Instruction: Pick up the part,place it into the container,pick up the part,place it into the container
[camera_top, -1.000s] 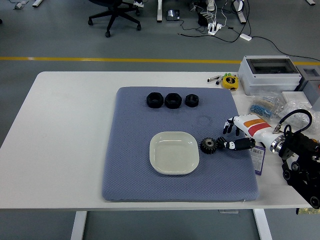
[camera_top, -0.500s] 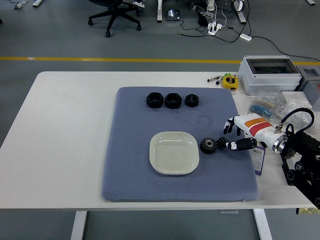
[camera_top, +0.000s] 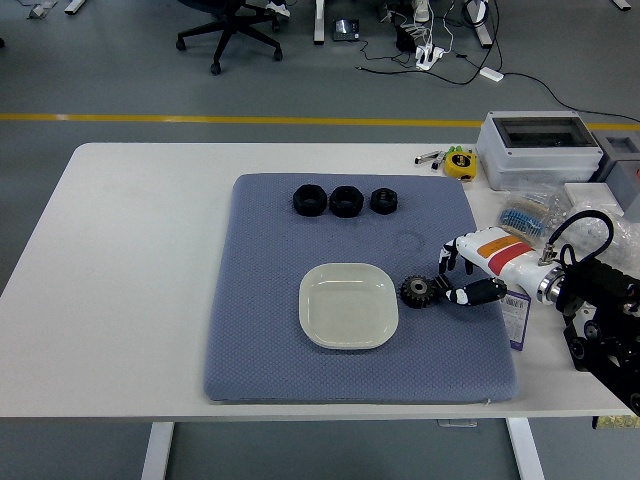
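Note:
A black gear part (camera_top: 416, 291) lies on the blue-grey mat (camera_top: 260, 340), just right of the white square dish (camera_top: 348, 305), which holds nothing. My right hand (camera_top: 447, 280) is right beside the gear, fingers spread open, thumb near the gear's right side; I cannot tell if it touches. Three more black parts lie in a row at the mat's far edge: a nut (camera_top: 309, 200), a second nut (camera_top: 346, 200) and a smaller ring (camera_top: 383, 200). My left hand is out of sight.
Right of the mat lie a grey electrical box (camera_top: 540, 148), a yellow tape measure (camera_top: 460, 162), bags of small parts (camera_top: 530, 212) and a small purple-labelled packet (camera_top: 516, 320). An office chair stands on the floor beyond the table.
My right hand has crept left toward the gear, closing the gap, with its fingers still spread. The gear and dish have not moved.

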